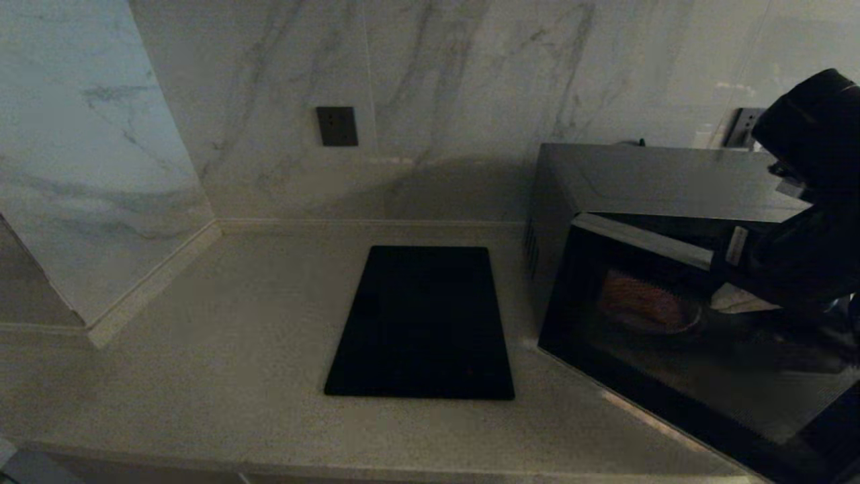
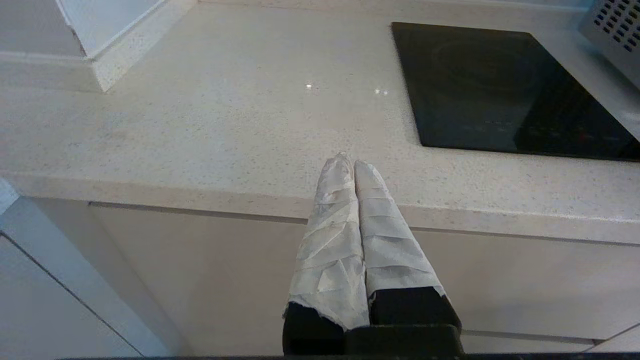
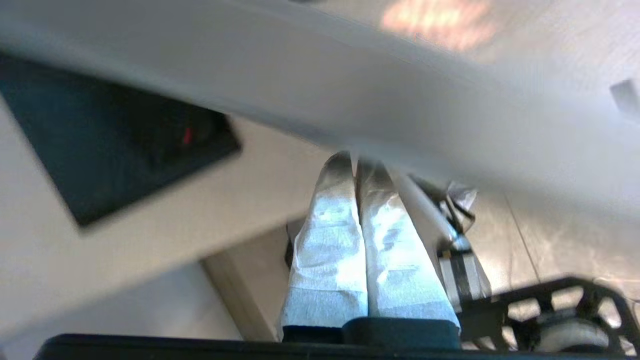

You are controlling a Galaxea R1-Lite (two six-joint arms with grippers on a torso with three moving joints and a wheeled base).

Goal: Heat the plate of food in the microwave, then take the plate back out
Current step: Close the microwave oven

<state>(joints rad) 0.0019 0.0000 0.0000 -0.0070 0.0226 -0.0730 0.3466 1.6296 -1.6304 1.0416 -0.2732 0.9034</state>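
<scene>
Behind the microwave's (image 1: 645, 222) half-open black glass door, the plate of food (image 1: 648, 306) sat inside, dimly seen. My right gripper (image 3: 356, 160) was closed, empty, pressed near the door edge, apparently. Left gripper (image 2: 354, 162) closed, parked in front of the counter edge. Plate looked light, rigid, possibly hot; best pinched at its rim.

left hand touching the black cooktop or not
Apart. The left wrist view shows the shut left hand in front of the counter edge, with bare counter between it and the black cooktop.
</scene>
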